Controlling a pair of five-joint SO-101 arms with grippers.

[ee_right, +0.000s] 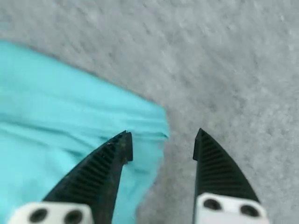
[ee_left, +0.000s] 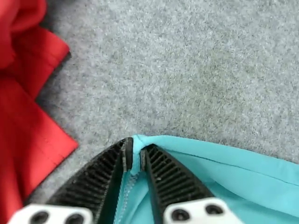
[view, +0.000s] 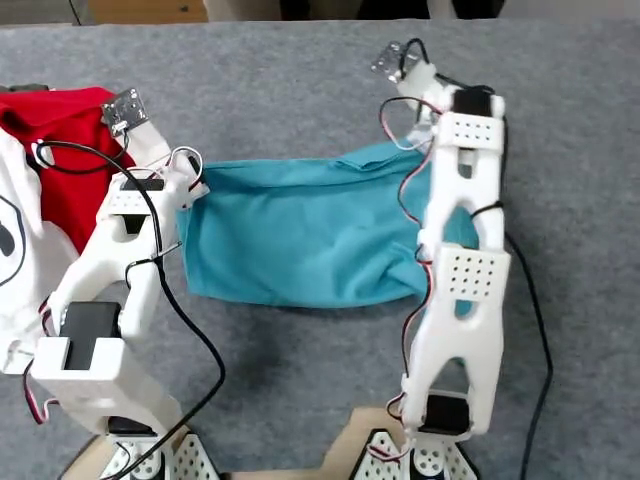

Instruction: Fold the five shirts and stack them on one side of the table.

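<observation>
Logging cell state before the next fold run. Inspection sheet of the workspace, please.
Surface: grey felt-like table cover, lying flat.
Job's things: teal shirt lies mid-table as a wide band; red shirt and white shirt are heaped at the left edge.
Clutter: nothing seen.
Grippers: left gripper shut on the teal shirt's corner; right gripper open over its opposite end.
Cables: black cable loops off the left arm; second cable runs beside the right arm.
Surroundings: wooden panel beyond the far edge.
</observation>
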